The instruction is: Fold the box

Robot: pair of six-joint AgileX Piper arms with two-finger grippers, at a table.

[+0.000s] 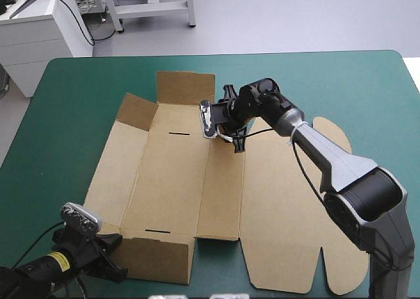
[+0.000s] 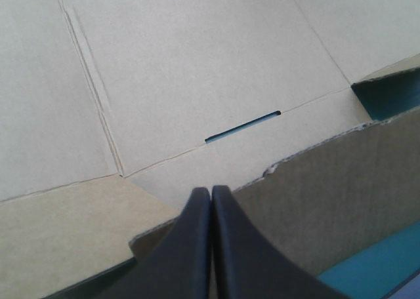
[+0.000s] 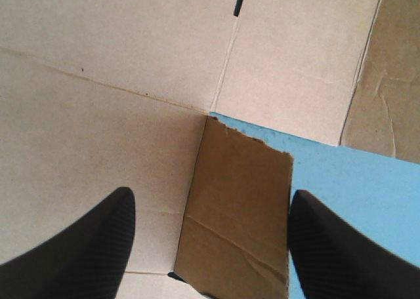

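Legible text: none on the box (image 1: 172, 181) or elsewhere, in any of the three views.
Yellow sticker (image 1: 60, 261): fixed to the left arm (image 1: 36, 271) just behind its wrist, over the near left corner of the surface (image 1: 65, 115). It carries dark print too small to read.
Brands, numbers, signs: none can be made out.
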